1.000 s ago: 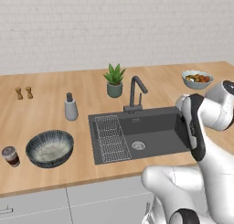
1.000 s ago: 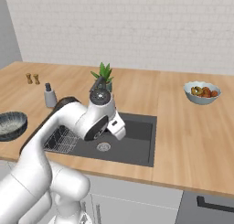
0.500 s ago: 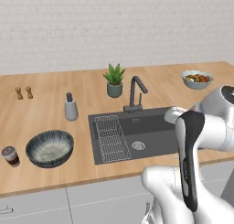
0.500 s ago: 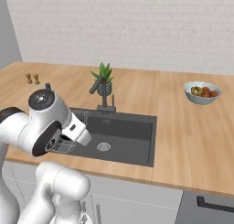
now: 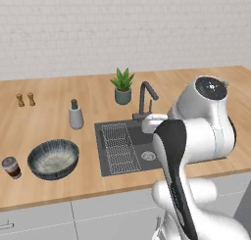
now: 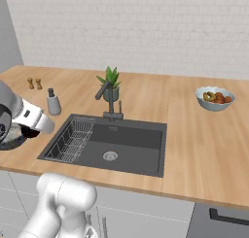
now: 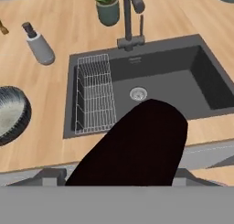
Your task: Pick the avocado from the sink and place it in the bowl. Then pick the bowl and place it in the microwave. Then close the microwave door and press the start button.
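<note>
Wide wooden table (image 5: 44, 121) running the whole width under a white brick wall, and sunk in its middle, the dark grey sink (image 5: 128, 145), wire rack (image 7: 94, 94) along its left side, round drain (image 7: 138, 93) mid-floor, gooseneck faucet (image 6: 108, 98) on the far rim. The white arm (image 5: 196, 136) folds in the near right of the left base view, covering the sink's right half. In the hand view a big near-black rounded shape, the avocado (image 7: 137, 147), looms right at the camera, over the sink's near rim; the grey fingers show at the bottom on either side of it, closed around it, so it is held between them. Left of the sink, near the table's front edge, sits the blue-grey streaked bowl (image 5: 53, 158), pale speckled inside, upright. Far right, well apart, a small light bowl of orange-red fruit (image 6: 215, 98). Behind the faucet, a potted plant (image 5: 122, 86). Left of the sink, farther back, a grey soap dispenser (image 5: 75, 115). Just left of the bowl, a small dark-lidded cup (image 5: 11, 167). Far left, two little brown shakers (image 5: 25, 99), side by side.
</note>
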